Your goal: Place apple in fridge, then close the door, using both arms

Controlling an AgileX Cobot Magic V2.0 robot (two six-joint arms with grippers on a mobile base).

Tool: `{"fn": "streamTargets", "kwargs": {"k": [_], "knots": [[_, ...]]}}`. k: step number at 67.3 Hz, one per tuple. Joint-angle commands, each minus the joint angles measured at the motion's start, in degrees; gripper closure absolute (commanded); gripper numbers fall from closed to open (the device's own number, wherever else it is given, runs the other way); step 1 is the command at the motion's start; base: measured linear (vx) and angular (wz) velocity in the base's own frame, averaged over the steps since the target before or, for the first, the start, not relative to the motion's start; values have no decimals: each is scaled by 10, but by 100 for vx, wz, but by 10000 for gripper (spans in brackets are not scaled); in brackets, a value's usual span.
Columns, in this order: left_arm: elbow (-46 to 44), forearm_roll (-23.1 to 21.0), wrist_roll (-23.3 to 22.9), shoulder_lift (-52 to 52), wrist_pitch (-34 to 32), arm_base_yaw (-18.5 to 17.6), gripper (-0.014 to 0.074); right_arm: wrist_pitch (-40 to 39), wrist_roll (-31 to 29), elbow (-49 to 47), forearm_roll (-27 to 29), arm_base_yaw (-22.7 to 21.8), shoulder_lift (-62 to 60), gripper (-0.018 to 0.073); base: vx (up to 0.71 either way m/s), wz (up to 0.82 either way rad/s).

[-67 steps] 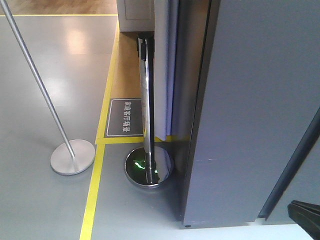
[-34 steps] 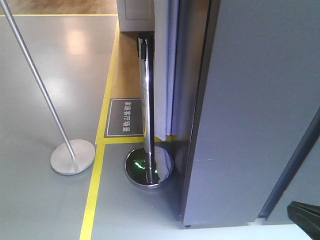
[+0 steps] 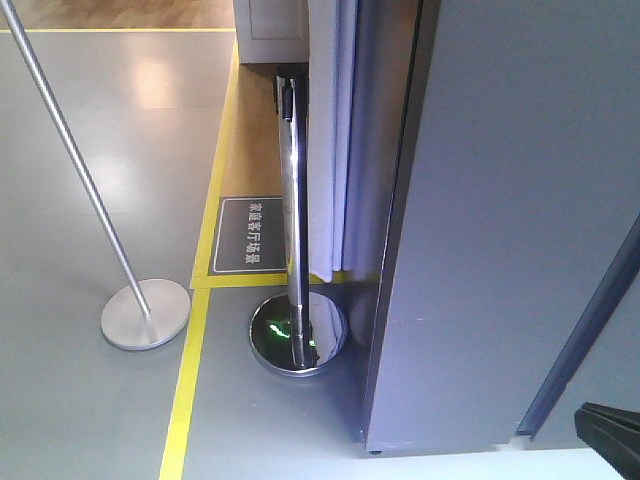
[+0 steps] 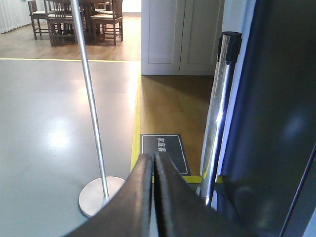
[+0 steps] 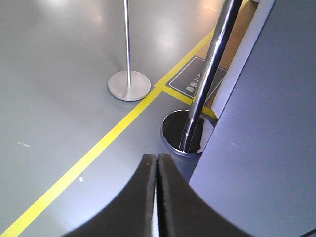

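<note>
Apple is nowhere in view. Both pincers, left (image 4: 153, 170) and right (image 5: 156, 173), are pressed together and empty, each beside the grey fridge (image 3: 510, 220), likely poised to push.

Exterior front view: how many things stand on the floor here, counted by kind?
Matte grey stanchion: 1
Chrome stanchion: 1
Dark grey fridge: 1
Floor sign with white characters: 1
Total: 4

Matt grey fridge (image 3: 500, 200); mirror-polished metal post (image 3: 296, 220); floor (image 3: 100, 400) smooth, perhaps vinyl.
</note>
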Motion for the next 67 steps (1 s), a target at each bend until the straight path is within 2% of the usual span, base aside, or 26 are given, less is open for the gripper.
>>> {"fn": "streamTargets", "kwargs": {"k": [1,33,40,49,58,62,67], "knots": [[-11,1,1,-4,-38,-2,604,-24,-3,-14,21,-2,5,562,0,0],[-11,1,1,-4,-38,-2,604,-25,-4,-12,13,-1,5,562,0,0],[-11,1,1,-3,-38,-2,604,-56,-2,-11,-18,3,2,562,0,0],[-11,1,1,-3,-38,-2,604,-151,20,32,-73,47,-25,562,0,0],[-11,1,1,-3,-38,-2,603,-264,104,106,-114,76,-61,562,0,0],[-11,1,1,-3,-38,-2,603,-307,179,134,-142,79,-82,562,0,0],[-11,1,1,-3,-38,-2,603,-341,285,162,-203,79,-114,562,0,0]]}}
